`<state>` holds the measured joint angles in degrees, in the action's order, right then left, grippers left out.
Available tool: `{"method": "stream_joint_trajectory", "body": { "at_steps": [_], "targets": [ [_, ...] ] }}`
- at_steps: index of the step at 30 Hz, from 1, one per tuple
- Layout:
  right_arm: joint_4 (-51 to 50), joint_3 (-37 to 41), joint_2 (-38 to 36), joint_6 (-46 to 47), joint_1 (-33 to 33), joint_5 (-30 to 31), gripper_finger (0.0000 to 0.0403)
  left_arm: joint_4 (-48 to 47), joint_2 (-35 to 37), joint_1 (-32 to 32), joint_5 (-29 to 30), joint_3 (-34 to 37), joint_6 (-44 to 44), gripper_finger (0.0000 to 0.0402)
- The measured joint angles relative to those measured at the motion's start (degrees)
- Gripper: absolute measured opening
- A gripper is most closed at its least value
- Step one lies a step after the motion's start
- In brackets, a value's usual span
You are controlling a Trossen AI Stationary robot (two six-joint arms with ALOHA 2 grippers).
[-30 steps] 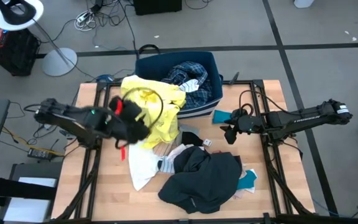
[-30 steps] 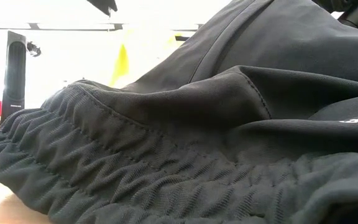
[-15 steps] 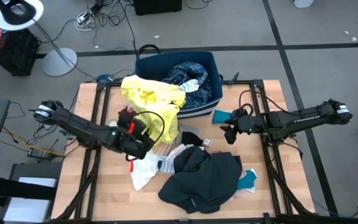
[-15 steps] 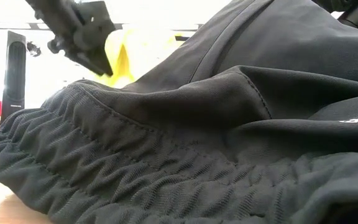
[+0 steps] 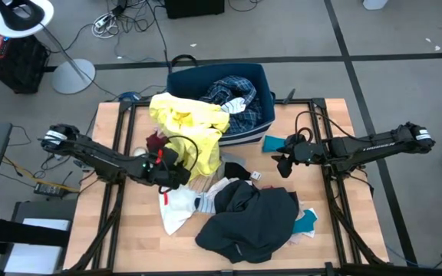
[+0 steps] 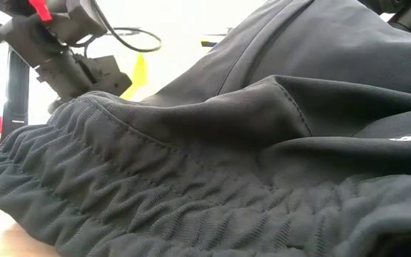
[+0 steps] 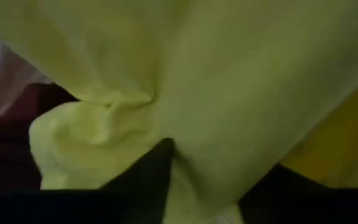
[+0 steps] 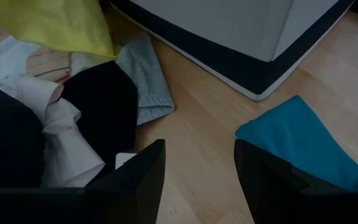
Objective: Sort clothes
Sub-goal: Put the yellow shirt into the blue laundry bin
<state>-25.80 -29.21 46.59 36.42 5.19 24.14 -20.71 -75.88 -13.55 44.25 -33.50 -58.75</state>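
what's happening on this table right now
A two-armed robot is sorting clothes. The left gripper is down at the lower edge of the yellow garment, its fingers pressed into the yellow cloth. That garment lies partly over the rim of the navy bin, which already holds a plaid piece. A dark grey garment tops the pile still on the table. The right gripper waits open beside a teal piece.
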Motion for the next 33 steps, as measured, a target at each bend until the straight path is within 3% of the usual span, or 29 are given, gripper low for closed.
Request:
{"method": "stream_joint_trajectory", "body": {
  "at_steps": [2,3,8,14,20,23,26,33],
  "targets": [
    [0.00,0.00,0.01,0.00,0.00,-0.01,0.0192,0.03,0.00,0.01,0.00,-0.83,1.84,0.0027],
    [0.00,0.00,0.02,0.00,0.00,0.00,0.0192,-0.01,0.00,0.00,0.02,-1.57,3.45,0.0016],
    [0.00,0.00,0.02,0.00,0.00,0.00,0.0192,-2.99,0.00,-0.04,-0.02,-9.53,12.78,0.0004],
    [0.00,0.00,0.02,0.00,0.00,0.00,0.0192,-14.75,0.00,-0.78,2.16,-27.69,22.37,0.0002],
    [0.00,0.00,0.02,-0.07,0.00,0.11,0.0192,-16.13,0.00,-0.37,8.48,-44.78,41.49,0.0001],
    [0.00,0.00,0.02,-0.07,0.00,0.13,0.0192,-13.84,0.02,1.95,12.41,-51.28,51.83,0.0001],
    [0.00,0.00,0.02,-0.09,0.00,0.17,0.0192,-7.96,0.02,6.57,12.01,-56.03,62.04,0.0001],
    [0.02,0.00,0.02,-0.13,0.00,1.02,0.0192,10.97,-0.71,20.75,-1.13,-60.77,74.12,0.0000]
  ]
}}
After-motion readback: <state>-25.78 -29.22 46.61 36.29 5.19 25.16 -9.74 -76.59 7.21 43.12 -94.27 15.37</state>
